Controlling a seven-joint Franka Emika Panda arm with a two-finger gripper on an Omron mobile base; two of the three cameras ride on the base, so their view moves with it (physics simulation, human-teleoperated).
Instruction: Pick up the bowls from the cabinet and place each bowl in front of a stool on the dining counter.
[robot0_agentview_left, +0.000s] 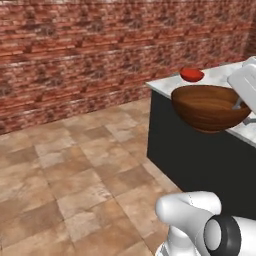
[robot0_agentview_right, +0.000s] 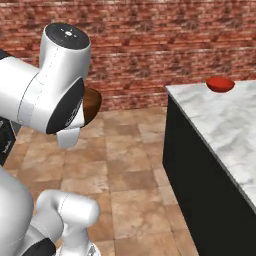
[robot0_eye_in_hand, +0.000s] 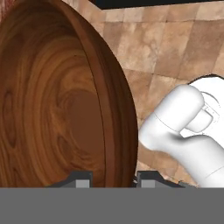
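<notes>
Gripping wooden bowl (robot0_eye_in_hand: 57, 100) rim between pincer (robot0_eye_in_hand: 113, 180) tips

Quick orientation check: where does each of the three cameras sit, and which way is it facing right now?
Left base view: behind the arm on its left, facing the brick wall and dining counter; the arm rises lower right, wooden bowl carried.
Right base view: behind on the right, same wall, counter; the arm fills the left.
Hand view: on the hand, along the claw, shut on the wooden bowl's rim, floor beyond.
Shared: both base views show the red bowl on the counter.
</notes>
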